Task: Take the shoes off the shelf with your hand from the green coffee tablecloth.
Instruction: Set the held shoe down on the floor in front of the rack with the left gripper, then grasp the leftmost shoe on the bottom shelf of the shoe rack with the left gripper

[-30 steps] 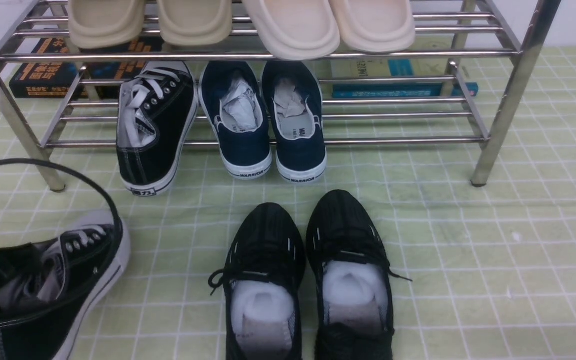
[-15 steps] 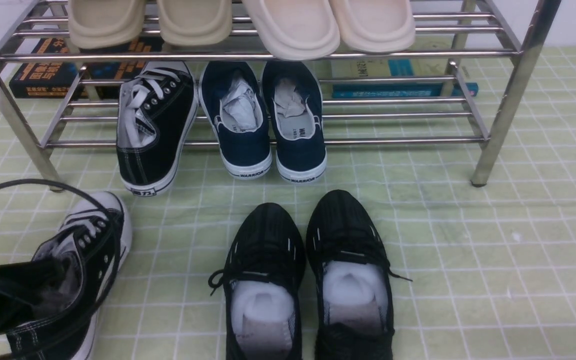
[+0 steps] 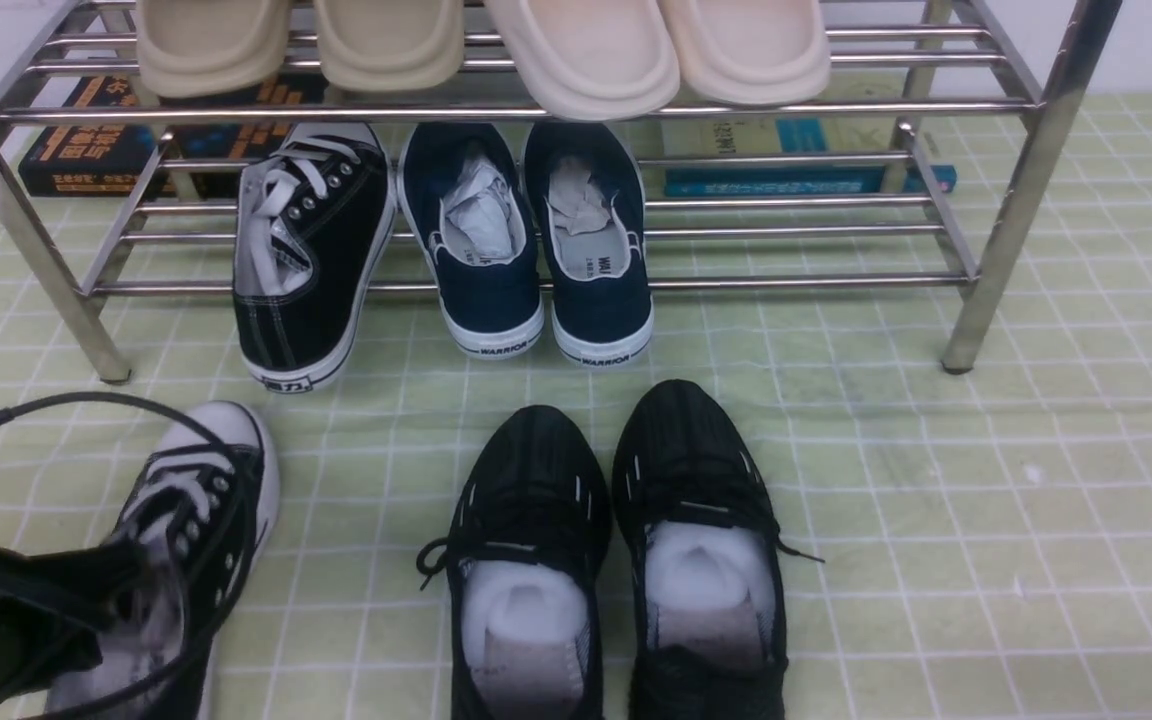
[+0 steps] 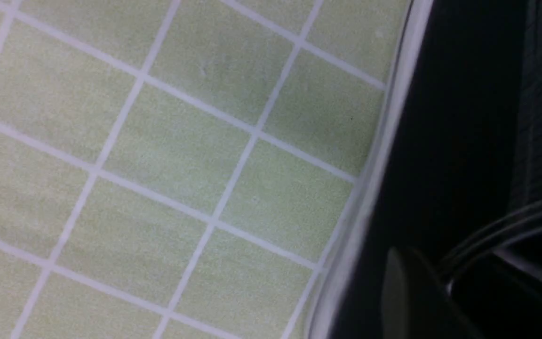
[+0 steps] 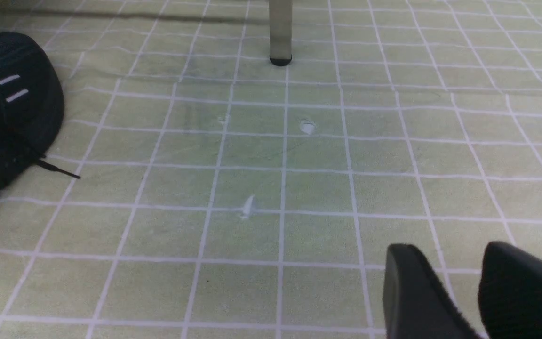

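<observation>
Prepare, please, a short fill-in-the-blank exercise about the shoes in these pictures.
One canvas sneaker rests on the ____ tier of the shelf.
The other canvas sneaker lies on the tablecloth at the robot's ____ side.
The navy slip-ons are marked ____.
Missing words: lower; left; WARRIOR.

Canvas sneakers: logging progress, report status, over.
Left gripper at one sneaker on tablecloth, grip unclear. Right gripper open, empty. Second sneaker on lower shelf, nothing blocking it.

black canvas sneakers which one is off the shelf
The sneaker on the green cloth by the left tool; its mate sits on the shelf, lower tier.
</observation>
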You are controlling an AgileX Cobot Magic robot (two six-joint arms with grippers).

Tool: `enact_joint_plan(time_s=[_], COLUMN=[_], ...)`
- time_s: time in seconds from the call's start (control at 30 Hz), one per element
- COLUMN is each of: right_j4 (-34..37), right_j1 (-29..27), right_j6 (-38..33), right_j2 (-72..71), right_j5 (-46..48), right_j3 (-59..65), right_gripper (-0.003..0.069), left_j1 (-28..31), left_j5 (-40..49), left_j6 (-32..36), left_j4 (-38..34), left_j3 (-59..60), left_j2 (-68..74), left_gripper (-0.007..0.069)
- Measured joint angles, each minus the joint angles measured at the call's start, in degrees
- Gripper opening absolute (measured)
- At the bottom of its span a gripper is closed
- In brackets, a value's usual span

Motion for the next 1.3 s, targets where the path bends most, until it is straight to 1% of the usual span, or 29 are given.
enact_joint_plan(time_s=[0.03, 0.07, 0.1, 0.13, 0.23, 0.33, 0.37, 0.43, 0.57, 0.77, 0.9, 0.93, 0.97, 1.1, 1.17, 1.27, 1.3], right_j4=[0.0, 0.0, 0.0, 0.0, 0.0, 0.0, 0.0, 0.04, -0.01, 0.04, 0.04, 0.04, 0.04, 0.04, 0.04, 0.04, 0.04], right_j1=[0.0, 0.0, 0.0, 0.0, 0.0, 0.0, 0.0, 0.0, 0.0, 0.0, 0.0, 0.0, 0.0, 0.0, 0.0, 0.0, 0.0], right_j6=[0.0, 0.0, 0.0, 0.0, 0.0, 0.0, 0.0, 0.0, 0.0, 0.0, 0.0, 0.0, 0.0, 0.0, 0.0, 0.0, 0.0], right_j2=[0.0, 0.0, 0.0, 0.0, 0.0, 0.0, 0.0, 0.0, 0.0, 0.0, 0.0, 0.0, 0.0, 0.0, 0.0, 0.0, 0.0], right_j5=[0.0, 0.0, 0.0, 0.0, 0.0, 0.0, 0.0, 0.0, 0.0, 0.0, 0.0, 0.0, 0.0, 0.0, 0.0, 0.0, 0.0], right_j3=[0.0, 0.0, 0.0, 0.0, 0.0, 0.0, 0.0, 0.0, 0.0, 0.0, 0.0, 0.0, 0.0, 0.0, 0.0, 0.0, 0.0], right_gripper=[0.0237, 0.0237, 0.0237, 0.0237, 0.0237, 0.0237, 0.0237, 0.0237, 0.0237, 0.0237, 0.0237, 0.0237, 0.0237, 0.0237, 0.0237, 0.0237, 0.0237], left_j1=[0.0, 0.0, 0.0, 0.0, 0.0, 0.0, 0.0, 0.0, 0.0, 0.0, 0.0, 0.0, 0.0, 0.0, 0.0, 0.0, 0.0], left_j5=[0.25, 0.39, 0.77, 1.77, 5.65, 9.84, 10.33, 12.2, 11.5, 10.47, 10.2, 9.76, 9.59, 8.2, 6.55, 2.83, 2.23], left_j6=[0.0, 0.01, 0.01, 0.07, 0.07, 0.07, 0.07, 0.07, 0.07, 1.19, 5.59, 8.18, 8.9, 16.43, 20.47, 24.74, 25.23], left_j4=[-0.41, -0.41, -0.41, -0.41, -0.41, -0.41, -0.41, -1.26, -3.06, -5.33, -10.04, -12.79, -13.48, -20.44, -23.04, -26.02, -26.57], left_j3=[-0.27, -0.33, -0.66, -1.57, -4.73, -9.85, -10.68, -16.73, -24.85, -31.96, -37.16, -39.26, -39.47, -42.96, -43.98, -44.39, -44.39], left_j2=[0.0, 0.0, 0.0, 0.0, -0.11, -0.13, -0.13, -0.13, 1.6, 7.81, 14.52, 17.32, 18.0, 24.65, 27.85, 31.92, 32.6], left_gripper=[0.0237, 0.0246, 0.0278, 0.0334, 0.0427, 0.0477, 0.0482, 0.0491, 0.0492, 0.0495, 0.0495, 0.0495, 0.0495, 0.0495, 0.0495, 0.0495, 0.0495])
